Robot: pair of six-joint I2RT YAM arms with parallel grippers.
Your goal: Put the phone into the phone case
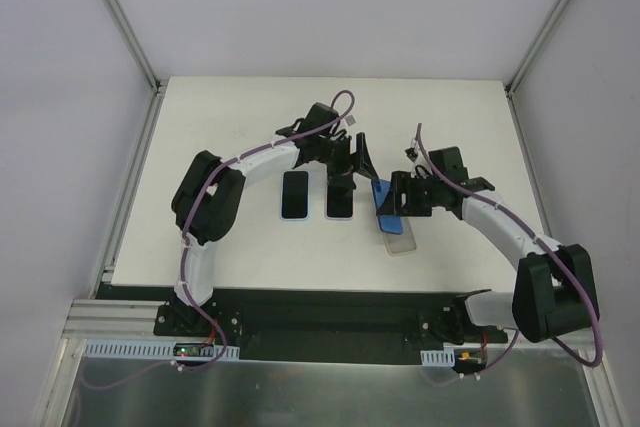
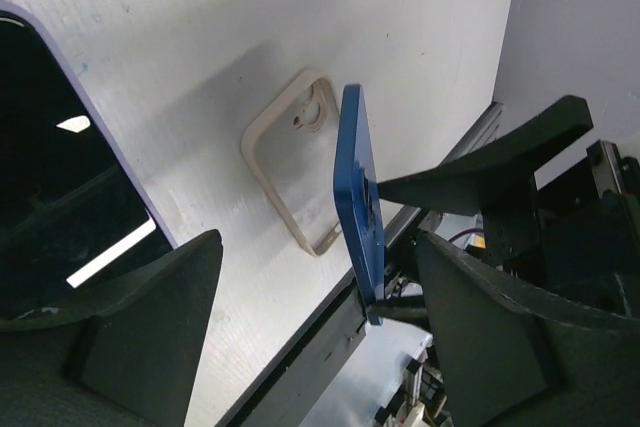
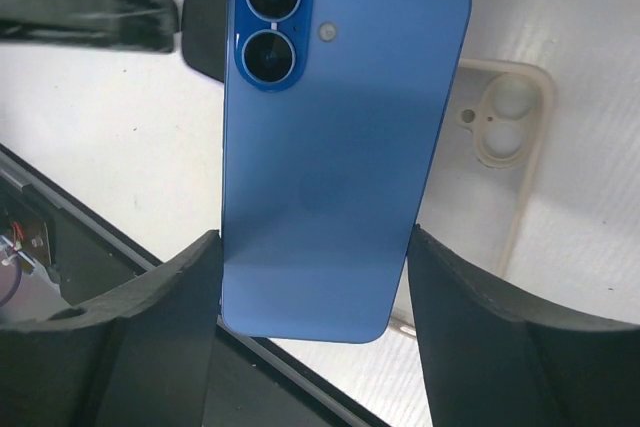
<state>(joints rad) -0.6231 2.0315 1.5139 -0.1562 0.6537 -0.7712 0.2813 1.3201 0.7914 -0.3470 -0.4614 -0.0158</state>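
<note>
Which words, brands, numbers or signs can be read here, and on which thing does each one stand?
No text can be read in any view.
blue phone: plain back, no brand mark or lettering shows.
phone case: no print shows.
two dark-screened phones: screens blank.
circuit board at the left arm's base: too small to read.

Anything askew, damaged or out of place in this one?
Only the blue phone: it hangs tilted on edge in the right gripper, partly over the pale case, which lies flat and empty on the table. That fits a mid-task carry. No damage or spills are visible.
</note>
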